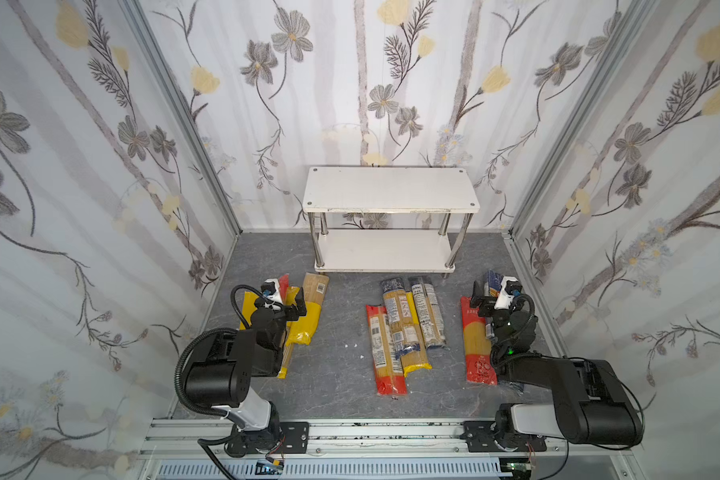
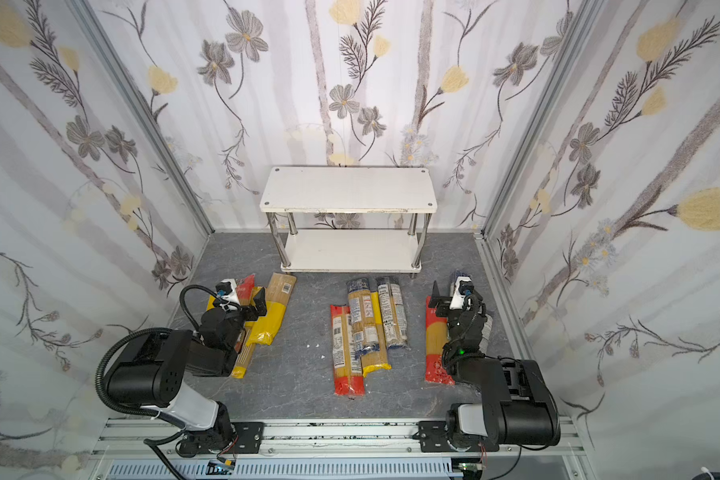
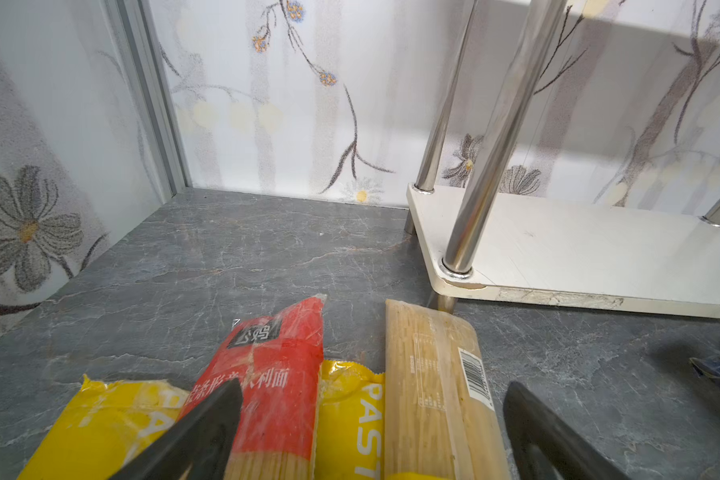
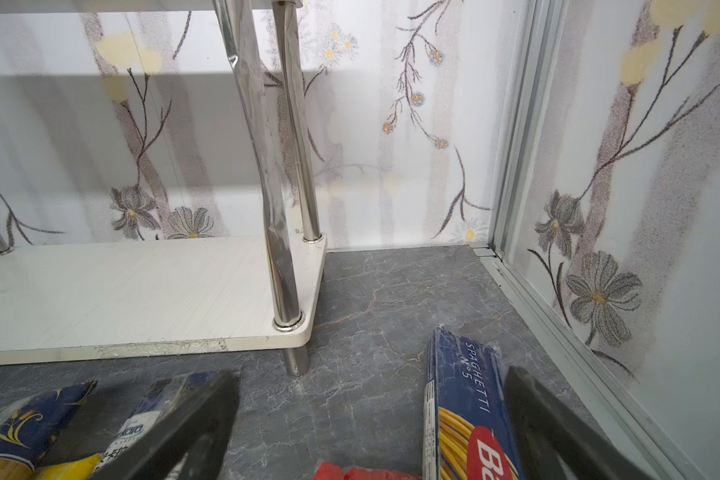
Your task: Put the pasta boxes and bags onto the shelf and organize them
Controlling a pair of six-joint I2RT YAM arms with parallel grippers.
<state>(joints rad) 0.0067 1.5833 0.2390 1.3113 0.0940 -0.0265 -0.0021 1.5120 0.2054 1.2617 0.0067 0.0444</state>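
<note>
Pasta packs (image 1: 404,328) all lie flat on the grey marbled floor (image 1: 341,386), in three groups in front of the shelf (image 1: 391,191). Some print can be read. The blue box (image 4: 466,415) in the right group says "SPAGHETTI N°5", with "Ba" on a red oval. A yellow bag (image 3: 350,415) in the left group shows "PAST", the red bag (image 3: 275,374) beside it carries Chinese characters, and a clear pack (image 3: 433,395) bears a barcode sticker. That clear pack's end reaches close to the shelf's front left leg. Strips of bare floor separate the groups, and the side groups sit near the flowered walls (image 1: 80,208). The shelf's lower board has a chipped front edge. The packs are long and narrow, with red, yellow or dark blue ends. The left gripper (image 3: 371,395) hangs spread wide over the left group, gripping nothing. The right gripper (image 4: 371,382) is likewise spread and empty above the blue box's end.
</note>
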